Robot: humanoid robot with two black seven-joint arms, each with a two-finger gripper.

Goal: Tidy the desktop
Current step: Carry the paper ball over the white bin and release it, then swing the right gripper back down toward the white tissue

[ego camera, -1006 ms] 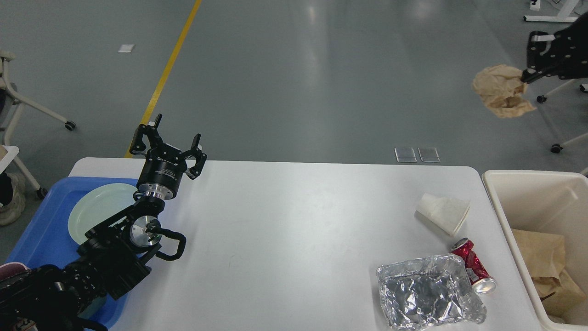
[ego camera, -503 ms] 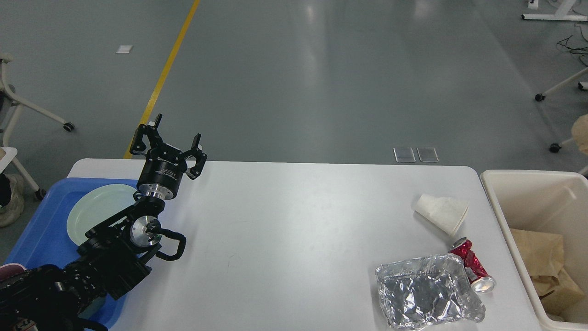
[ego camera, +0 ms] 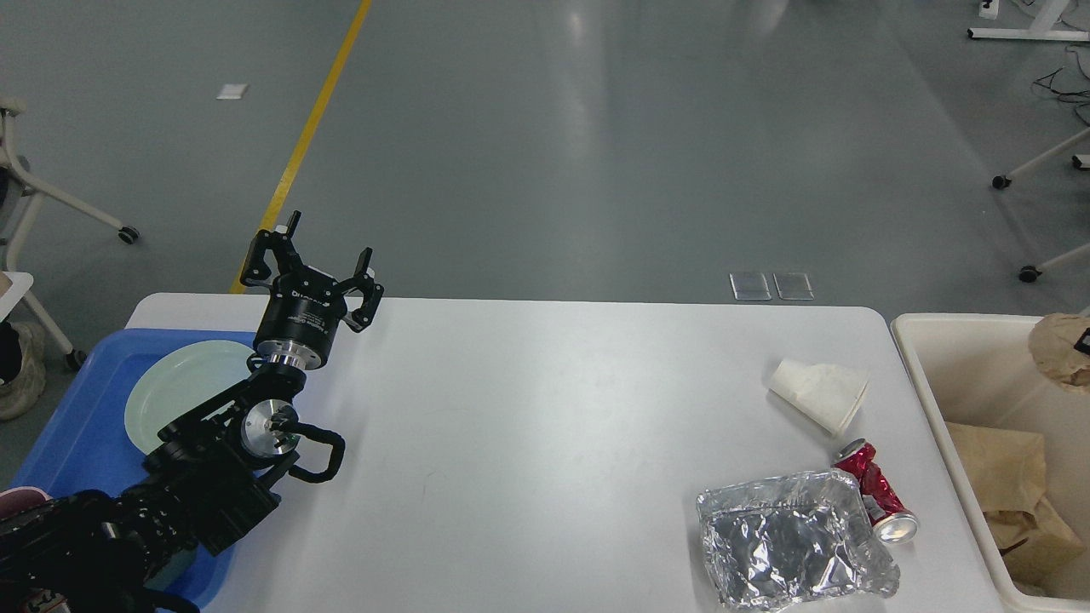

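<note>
The white desktop [ego camera: 545,426] fills the middle of the head view. On its right part lie a squashed white paper cup [ego camera: 821,393], a crushed red can [ego camera: 877,492] and a crumpled foil container [ego camera: 792,541]. My left gripper [ego camera: 328,244] is open and empty, raised above the desktop's far left edge and pointing away. A crumpled brown paper wad [ego camera: 1058,349] hangs at the right edge over the cream bin [ego camera: 924,375]. Only a black sliver of my right gripper [ego camera: 1084,342] shows against it.
A blue tray [ego camera: 77,426] at the left holds a pale green plate [ego camera: 183,387], partly behind my left arm. The cream bin holds brown paper [ego camera: 1009,485]. Chair legs on castors stand on the grey floor, far left and far right.
The brown paper wad and my right gripper moved from high at the far right, out of the view, then down over the bin. My left arm has not moved.
</note>
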